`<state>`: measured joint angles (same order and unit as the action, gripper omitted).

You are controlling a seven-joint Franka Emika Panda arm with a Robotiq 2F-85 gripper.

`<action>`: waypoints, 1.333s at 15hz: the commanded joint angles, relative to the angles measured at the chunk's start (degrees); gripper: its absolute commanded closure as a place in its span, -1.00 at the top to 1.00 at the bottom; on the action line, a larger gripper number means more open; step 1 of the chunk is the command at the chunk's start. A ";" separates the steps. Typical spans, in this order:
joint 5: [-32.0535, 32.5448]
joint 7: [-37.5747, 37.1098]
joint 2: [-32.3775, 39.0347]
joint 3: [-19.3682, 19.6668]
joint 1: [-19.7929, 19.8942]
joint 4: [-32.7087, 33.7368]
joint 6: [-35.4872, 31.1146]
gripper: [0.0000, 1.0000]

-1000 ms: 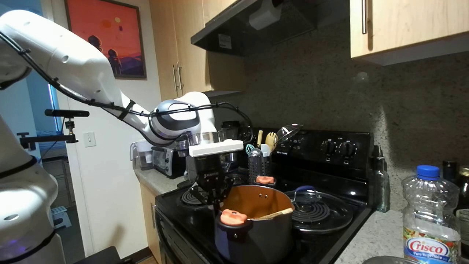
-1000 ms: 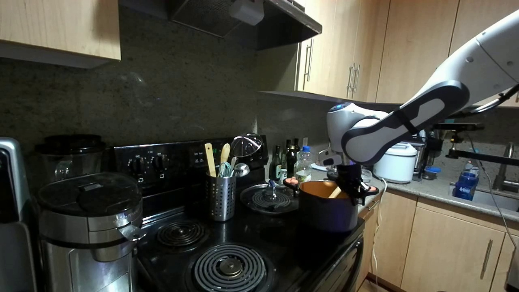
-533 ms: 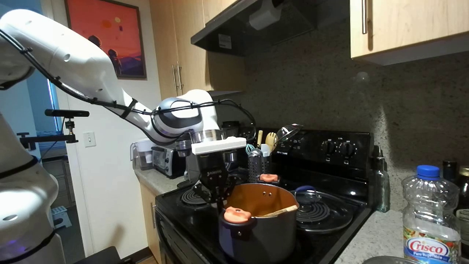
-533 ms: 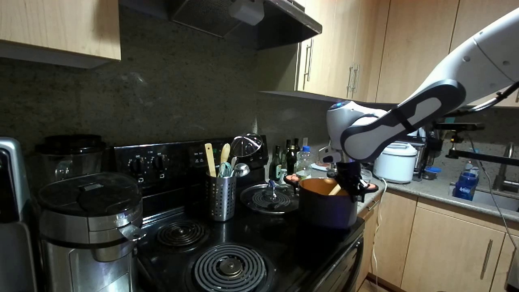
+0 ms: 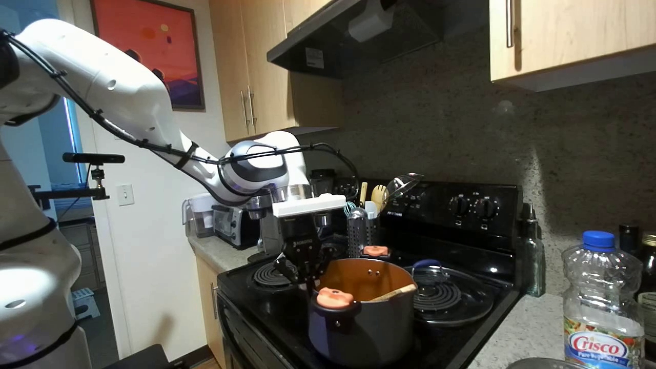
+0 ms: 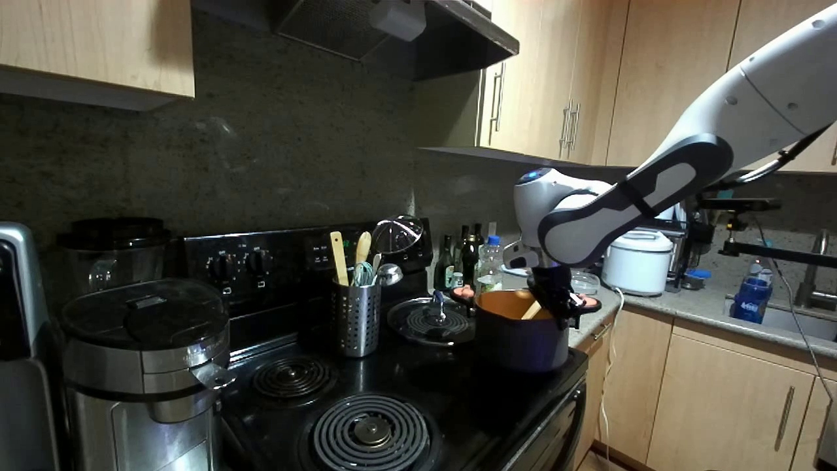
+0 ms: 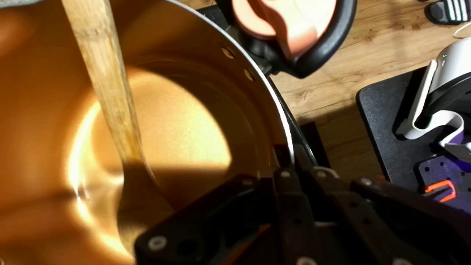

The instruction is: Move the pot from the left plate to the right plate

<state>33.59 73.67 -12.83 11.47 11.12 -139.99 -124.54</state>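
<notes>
Clamped with the gripper (image 7: 292,158) onto the wall of the pot (image 5: 364,333), pinching the rim from inside and outside, near a handle (image 5: 334,298) with a salmon-colored grip. Reaching in over the front edge of the counter (image 6: 451,386) with the white arm (image 5: 123,97). Facing the back panel (image 5: 430,218), find the pot roughly upright toward the front right corner of the black part. Cannot tell, with the base lost in shadow, between resting on the surface and hanging barely above. In the wrist view, see a copper-colored inside with a bright patch on the bottom, and a wooden utensil (image 7: 105,73) leaning from there up to the rim.

Toward the front left corner, well apart from the pot, see the front left burner (image 6: 369,432), a wide black coil. Behind, toward the back left corner, see a smaller coil (image 6: 292,377). Toward the back right corner, see a glass lid (image 6: 438,322) with a blue knob, lying over another burner (image 5: 435,297). Midway along the back edge, see a perforated steel holder (image 6: 356,320) standing upright, filled with wooden tools (image 6: 339,258), a whisk (image 6: 363,273) and a ladle (image 6: 390,274). Beyond the right edge, see a clear oil bottle (image 5: 603,307) with a blue cap. Past the back right corner, see dark glass bottles (image 6: 469,258).
</notes>
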 commanded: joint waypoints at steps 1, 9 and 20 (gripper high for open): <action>2.99 -5.63 1.23 -2.04 -1.10 3.23 0.55 -0.92; 3.68 -8.95 2.95 -2.18 -1.91 4.00 0.31 -0.92; 2.40 -8.73 3.22 -1.49 -1.97 2.71 -0.08 -0.92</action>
<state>35.67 66.88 -9.05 9.97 9.24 -137.50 -124.54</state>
